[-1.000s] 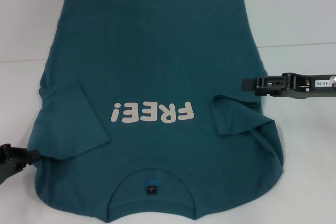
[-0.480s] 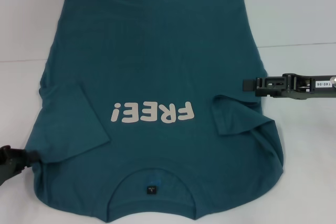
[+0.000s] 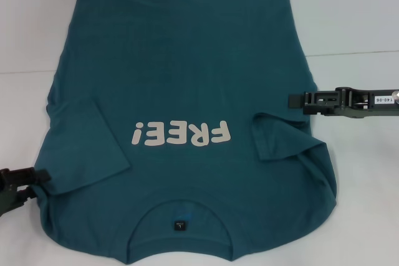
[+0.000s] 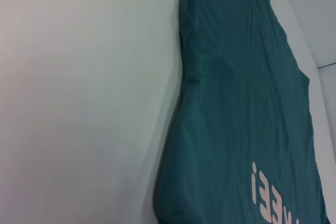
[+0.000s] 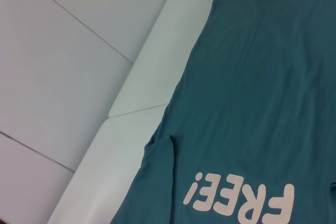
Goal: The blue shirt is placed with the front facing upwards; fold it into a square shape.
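Soft, limp blue shirt (image 3: 187, 116) lay flat, both sleeves folded in.
Left gripper (image 3: 28, 179) touched its shoulder edge, right gripper (image 3: 296, 100) its side edge, the likely holds; finger state unclear.

- The head view looks forward and down from up high. It sees the whole blue shirt (image 3: 181, 123) on the white table (image 3: 349, 23), with the collar at the near edge.
- The left gripper (image 3: 31, 179) shows at the shirt's left edge and the right gripper (image 3: 296, 99) at its right edge.
- The left wrist view sits low and close. It looks along the shirt's left edge toward the far end of the table.
- The right wrist view looks across the shirt from the right side, a bit higher.
- All three views share the "FREE!" print (image 3: 179, 133).
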Motion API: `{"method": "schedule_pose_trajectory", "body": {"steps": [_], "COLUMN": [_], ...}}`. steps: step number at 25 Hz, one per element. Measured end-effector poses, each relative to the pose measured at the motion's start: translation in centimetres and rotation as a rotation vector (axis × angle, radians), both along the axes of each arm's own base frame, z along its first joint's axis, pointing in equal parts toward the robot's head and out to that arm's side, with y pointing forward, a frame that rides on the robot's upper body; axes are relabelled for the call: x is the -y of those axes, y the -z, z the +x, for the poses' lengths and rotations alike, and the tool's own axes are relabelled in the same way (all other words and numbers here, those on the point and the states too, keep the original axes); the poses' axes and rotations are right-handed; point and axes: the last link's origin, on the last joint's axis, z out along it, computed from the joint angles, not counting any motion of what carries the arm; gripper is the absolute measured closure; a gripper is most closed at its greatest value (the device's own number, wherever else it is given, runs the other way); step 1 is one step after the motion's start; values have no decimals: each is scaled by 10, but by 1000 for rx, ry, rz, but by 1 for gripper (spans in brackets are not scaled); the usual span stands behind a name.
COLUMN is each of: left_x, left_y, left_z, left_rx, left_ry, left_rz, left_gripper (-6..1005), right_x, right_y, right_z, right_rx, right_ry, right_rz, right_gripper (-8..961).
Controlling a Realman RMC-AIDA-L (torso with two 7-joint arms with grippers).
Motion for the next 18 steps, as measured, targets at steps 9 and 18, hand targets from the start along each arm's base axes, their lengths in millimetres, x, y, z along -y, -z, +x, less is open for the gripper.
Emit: {"method": "schedule_pose_trajectory", "body": {"steps": [9,18], "left_x": [0,-6], "left_y": [0,3], "left_z": [-2,2], "left_rx": [-6,-31], "left_ry": [-14,7], "left_rz": [-2,-23], "left_gripper": [557,617], "right_x": [0,0], "right_y": [0,-1], "right_z": [0,0], "right_rx": [0,-4], "right_ry": [0,0], "right_rz": [0,3], "right_gripper": [210,210]}}
